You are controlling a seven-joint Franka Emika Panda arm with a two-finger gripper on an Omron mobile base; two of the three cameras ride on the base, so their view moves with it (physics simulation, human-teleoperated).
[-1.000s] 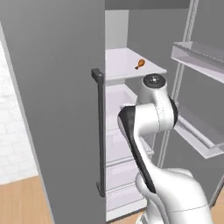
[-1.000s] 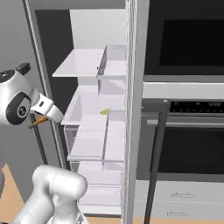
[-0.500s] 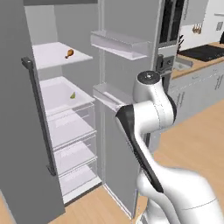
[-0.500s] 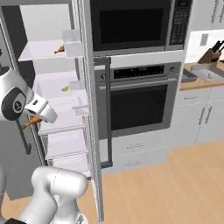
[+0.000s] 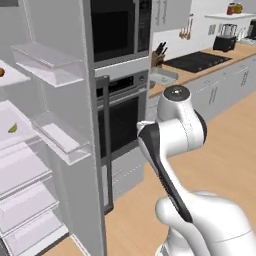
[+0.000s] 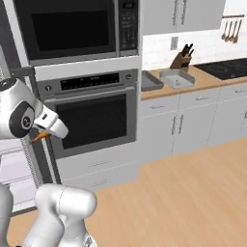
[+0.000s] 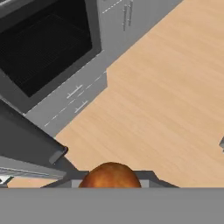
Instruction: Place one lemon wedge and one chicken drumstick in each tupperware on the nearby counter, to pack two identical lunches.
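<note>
Between the jaws, hand view shows a drumstick (image 7: 111, 175) held; left base view adds a fridge-shelf lemon wedge (image 5: 12, 128).

I count two drumsticks (image 7: 111, 174) (image 5: 1, 72), one lemon wedge (image 5: 12, 128), two tubs (image 6: 177, 77) (image 6: 150, 81) and one knife block (image 6: 181, 58).

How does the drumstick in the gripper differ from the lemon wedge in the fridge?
The drumstick is orange-brown, while the lemon wedge is yellow-green. The drumstick is held between the fingers of the gripper, but the lemon wedge lies loose on a fridge shelf. Both are foods not yet packed.
</note>
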